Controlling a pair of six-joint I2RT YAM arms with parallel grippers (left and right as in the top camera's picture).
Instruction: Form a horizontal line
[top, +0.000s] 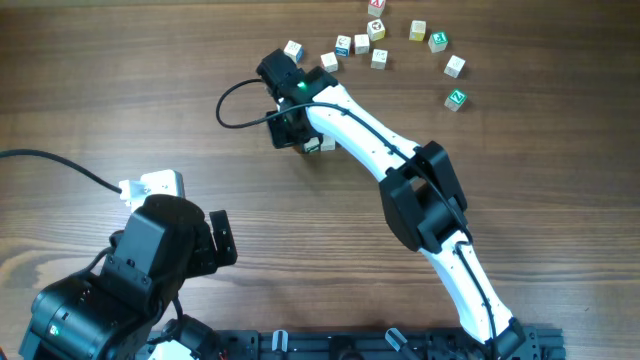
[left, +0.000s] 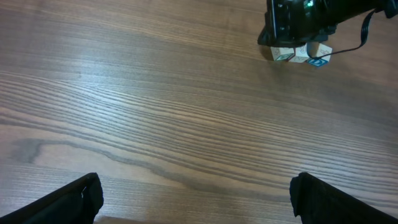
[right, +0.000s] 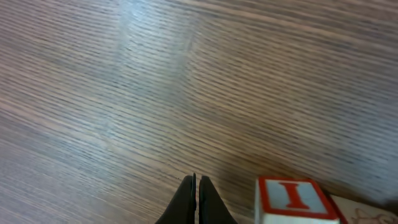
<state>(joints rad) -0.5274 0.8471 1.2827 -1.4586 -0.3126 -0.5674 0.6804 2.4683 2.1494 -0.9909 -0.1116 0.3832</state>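
A short row of small white letter cubes (left: 301, 55) lies on the wood table, partly hidden under my right gripper; one cube has a blue mark. In the overhead view only an edge of the row (top: 316, 145) shows beside the gripper. My right gripper (top: 290, 125) is low over the table and shut on nothing; in its wrist view the closed fingertips (right: 197, 186) sit just left of a white cube with a red I (right: 292, 200). My left gripper (left: 199, 199) is open and empty, far from the cubes, near the front left (top: 215, 240).
Several loose letter cubes lie scattered at the back, from a white one (top: 293, 49) across to a green-marked one (top: 456, 99). A black cable (top: 235, 100) loops left of the right gripper. The right arm (top: 420, 190) crosses the table's middle.
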